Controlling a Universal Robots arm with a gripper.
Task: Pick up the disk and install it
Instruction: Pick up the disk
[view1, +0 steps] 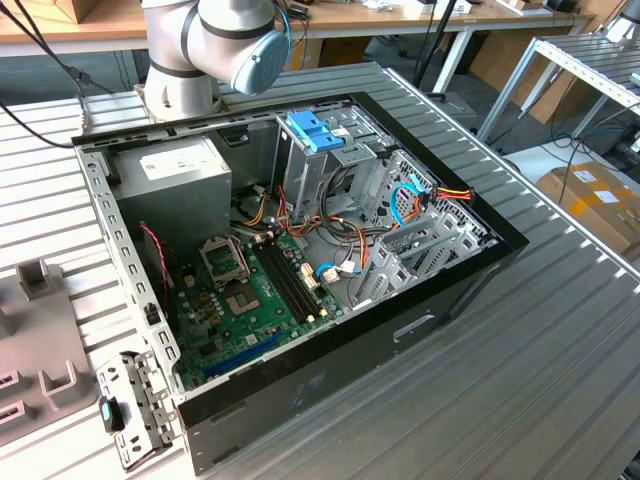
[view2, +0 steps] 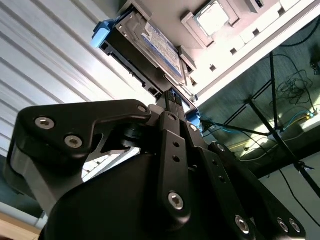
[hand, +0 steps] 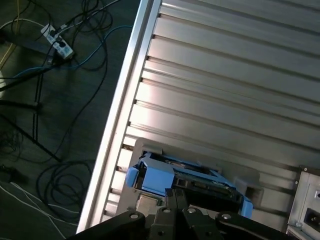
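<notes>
Looking along our gripper (view2: 172, 98), we saw fingers together, the disk (view2: 159, 46) lying lengthwise just beyond them.

ribbed metal table (view1: 560, 330) | wooden bench (view1: 40, 35) behind | cardboard box (view1: 595, 200) | cables (hand: 92, 10) on dark floor (hand: 65, 115)

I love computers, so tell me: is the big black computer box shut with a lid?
No, the computer case lies open on top, and the exterior view shows its green circuit board inside.
</notes>
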